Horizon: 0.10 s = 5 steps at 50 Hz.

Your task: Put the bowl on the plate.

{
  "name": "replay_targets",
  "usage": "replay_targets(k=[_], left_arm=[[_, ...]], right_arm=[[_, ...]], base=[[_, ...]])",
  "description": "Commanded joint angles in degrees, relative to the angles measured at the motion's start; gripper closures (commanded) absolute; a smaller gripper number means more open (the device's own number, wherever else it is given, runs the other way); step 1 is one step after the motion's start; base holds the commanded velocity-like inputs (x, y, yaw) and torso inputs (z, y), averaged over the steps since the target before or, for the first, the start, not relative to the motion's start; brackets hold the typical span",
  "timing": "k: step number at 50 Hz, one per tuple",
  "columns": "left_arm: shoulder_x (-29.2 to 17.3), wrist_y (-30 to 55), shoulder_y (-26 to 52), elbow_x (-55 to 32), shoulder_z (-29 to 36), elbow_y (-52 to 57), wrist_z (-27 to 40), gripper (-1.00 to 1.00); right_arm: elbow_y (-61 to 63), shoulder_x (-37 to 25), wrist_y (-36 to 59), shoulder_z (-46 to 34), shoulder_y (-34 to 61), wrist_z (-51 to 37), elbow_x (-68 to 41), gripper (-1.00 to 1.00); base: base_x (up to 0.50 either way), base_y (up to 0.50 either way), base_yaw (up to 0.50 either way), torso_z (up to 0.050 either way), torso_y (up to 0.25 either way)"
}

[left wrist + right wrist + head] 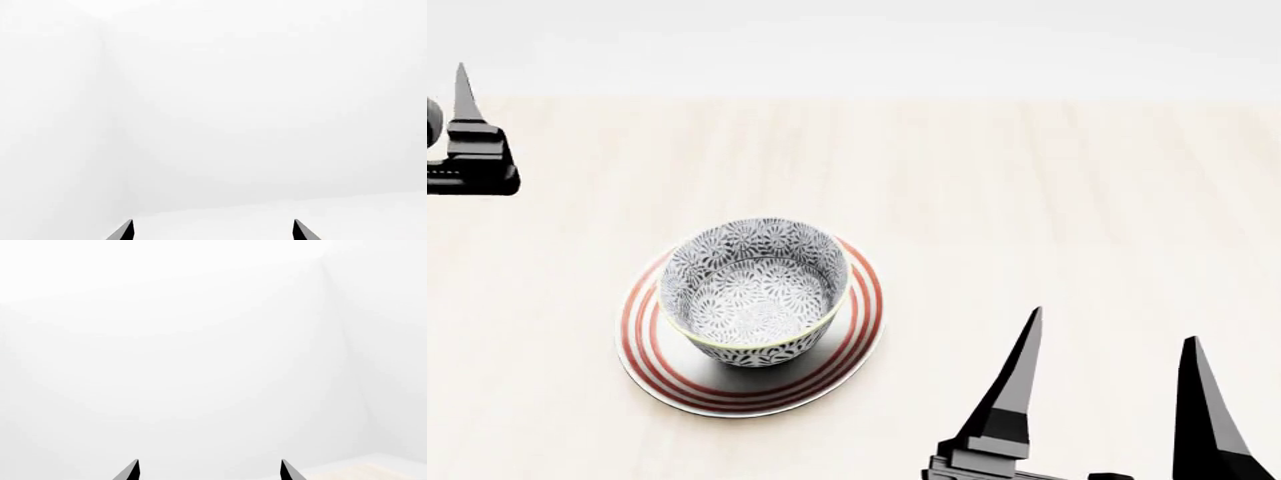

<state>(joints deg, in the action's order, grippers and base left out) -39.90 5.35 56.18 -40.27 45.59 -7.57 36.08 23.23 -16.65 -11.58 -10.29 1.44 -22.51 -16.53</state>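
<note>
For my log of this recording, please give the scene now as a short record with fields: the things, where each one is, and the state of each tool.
bowl: deep round ceramic bowl with grey-and-white floral pattern, upright, resting on the plate
plate: flat round white plate with red rings, lying on the table under the bowl
table: pale wooden table
left tool: open, holds nothing, apart from the bowl
right tool: open, holds nothing, apart from the bowl
task state: bowl appears placed on plate

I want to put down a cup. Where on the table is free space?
The table is bare between the plate carrying the bowl and the right gripper, and behind the plate. Only the plate's spot is occupied; the left gripper is at the left edge.
</note>
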Motion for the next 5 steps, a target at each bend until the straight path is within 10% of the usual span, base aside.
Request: replay_targets(k=[1,5], left_arm=[[-8.64,-6.39,-10.63,6.69,-3.83,10.29,12.7,-1.0],[-10.21,-9.79,-15.47,10.62,-4.41,13.49,18.7,-1.0]], right_arm=[[-0.05,0.66,-0.22,0.27,0.13,0.8,1.17,-1.0],[0.2,0.51,-0.07,0.3,0.11,0.65,1.02,-1.0]], base=[[0.0,0.0,0.0,0.0,0.0],[0.0,0.0,0.0,0.0,0.0]])
